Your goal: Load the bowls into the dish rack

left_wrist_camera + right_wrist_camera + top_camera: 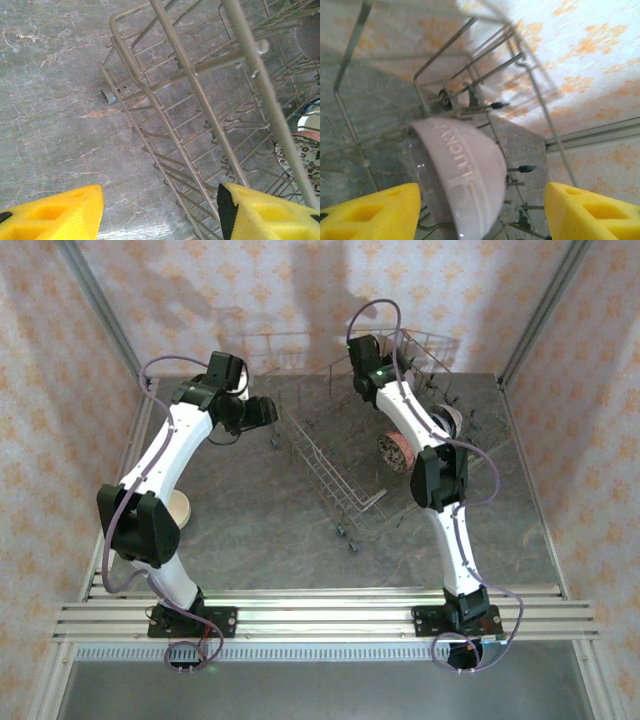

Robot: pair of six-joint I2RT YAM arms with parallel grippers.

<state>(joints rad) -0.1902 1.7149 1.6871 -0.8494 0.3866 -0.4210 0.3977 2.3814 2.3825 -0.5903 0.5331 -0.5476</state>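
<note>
cream bowl: behind L arm | patterned bowl: cut by edge | mauve bowl: blurry

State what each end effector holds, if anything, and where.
Nothing: left end effector and right end effector stand open; the mauve bowl rests in the dish rack.

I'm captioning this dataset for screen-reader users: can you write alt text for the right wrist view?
A pale mauve-pink round ceramic bowl with raised lettering stands on edge among the tines of the grey metal wire dish rack, framed by the open yellow fingers of the right gripper. Behind the rack is a cream wall with an orange floral pattern.
</note>
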